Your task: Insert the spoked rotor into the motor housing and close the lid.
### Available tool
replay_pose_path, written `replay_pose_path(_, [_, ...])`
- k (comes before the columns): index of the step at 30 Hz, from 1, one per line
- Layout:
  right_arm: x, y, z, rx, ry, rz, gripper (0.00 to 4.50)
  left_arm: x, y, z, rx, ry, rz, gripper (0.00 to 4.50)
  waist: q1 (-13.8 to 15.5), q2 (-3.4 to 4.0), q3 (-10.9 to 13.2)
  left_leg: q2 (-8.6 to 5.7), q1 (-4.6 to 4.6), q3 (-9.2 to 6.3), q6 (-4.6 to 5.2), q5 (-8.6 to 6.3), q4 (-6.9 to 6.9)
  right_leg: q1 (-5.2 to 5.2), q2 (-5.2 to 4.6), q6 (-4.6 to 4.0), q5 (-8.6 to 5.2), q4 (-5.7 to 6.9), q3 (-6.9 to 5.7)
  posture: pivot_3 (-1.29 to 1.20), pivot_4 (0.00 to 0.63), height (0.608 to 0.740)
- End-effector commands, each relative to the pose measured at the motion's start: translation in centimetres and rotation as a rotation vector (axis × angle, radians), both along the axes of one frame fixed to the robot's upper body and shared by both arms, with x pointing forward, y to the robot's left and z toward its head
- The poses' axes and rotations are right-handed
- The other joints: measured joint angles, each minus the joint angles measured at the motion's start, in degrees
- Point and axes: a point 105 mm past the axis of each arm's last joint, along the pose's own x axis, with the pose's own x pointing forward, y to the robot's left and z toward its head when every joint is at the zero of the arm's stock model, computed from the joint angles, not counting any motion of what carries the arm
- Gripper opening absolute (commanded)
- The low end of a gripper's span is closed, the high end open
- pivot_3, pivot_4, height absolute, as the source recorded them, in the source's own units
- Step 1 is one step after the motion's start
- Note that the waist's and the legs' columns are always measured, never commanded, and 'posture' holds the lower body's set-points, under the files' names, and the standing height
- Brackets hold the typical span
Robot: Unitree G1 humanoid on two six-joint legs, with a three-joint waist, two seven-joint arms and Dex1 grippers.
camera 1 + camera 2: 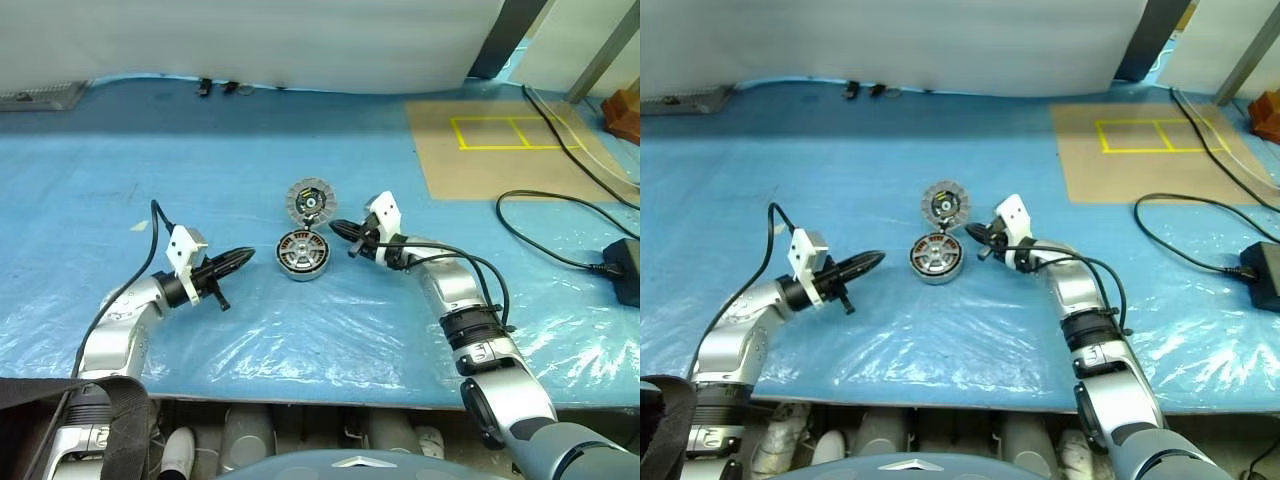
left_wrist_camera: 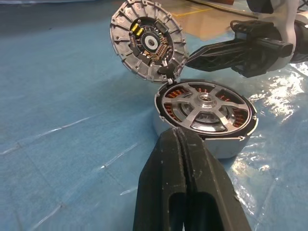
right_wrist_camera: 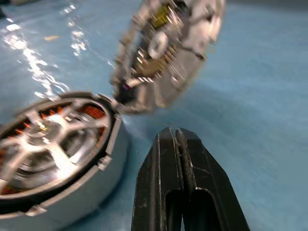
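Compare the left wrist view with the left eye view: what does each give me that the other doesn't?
Left wrist view alone: close detail. The spoked rotor sits in the motor housing, copper windings between its spokes; the lid stands open, its ribbed rim and dark centre facing the camera.

Left eye view alone: the layout. The left gripper is apart from the housing on one side, jaws shut; a black cable and a tan mat with yellow tape lie further right.

Both: housing, open lid, and the right gripper near them, jaws shut.
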Motion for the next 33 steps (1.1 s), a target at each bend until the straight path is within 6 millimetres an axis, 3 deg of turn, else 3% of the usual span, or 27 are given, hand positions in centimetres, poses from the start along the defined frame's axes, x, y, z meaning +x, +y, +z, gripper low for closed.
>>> replay_pose_path(1, [0.9, -0.1, 1.0, -0.014, -0.056, -0.025, 0.00, -0.1, 0.0, 1.2, -0.010, -0.040, -0.005, 0.04, 0.02, 0.00, 0.00, 0.00, 0.01, 0.00, 0.00, 0.00, 0.00, 0.00, 0.00, 0.00, 0.00, 0.01, 0.01, 0.00, 0.150, 0.740])
replay_pose_path(15, [2.5, 2.9, 2.5, 0.170, -0.034, -0.003, 0.00, 0.0, -1.2, 0.7, -0.031, -0.025, -0.026, 0.04, -1.17, 0.01, 0.00, 0.01, 0.04, 0.04, 0.04, 0.01, 0.04, 0.00, 0.01, -0.04, 0.01, 0.11, 0.04, 0.00, 0.150, 0.740])
replay_pose_path(25, [1.8, 5.9, 5.4, 0.422, 0.004, 0.155, 0.00, -0.1, -1.2, 0.2, -0.040, -0.009, -0.016, 0.04, -1.19, 0.02, 0.01, 0.06, 0.06, 0.05, 0.24, -0.10, 0.17, -0.02, 0.01, -0.11, -0.03, 0.27, 0.03, 0.00, 0.150, 0.740])
replay_pose_path(33, [-0.3, 6.9, 5.4, 0.395, 0.033, 0.327, 0.00, -0.3, -0.7, -0.1, -0.038, 0.004, 0.002, 0.04, -1.22, 0.03, 0.01, 0.08, 0.05, 0.05, 0.25, -0.11, 0.21, -0.02, 0.01, -0.11, -0.03, 0.29, 0.03, 0.00, 0.150, 0.740])
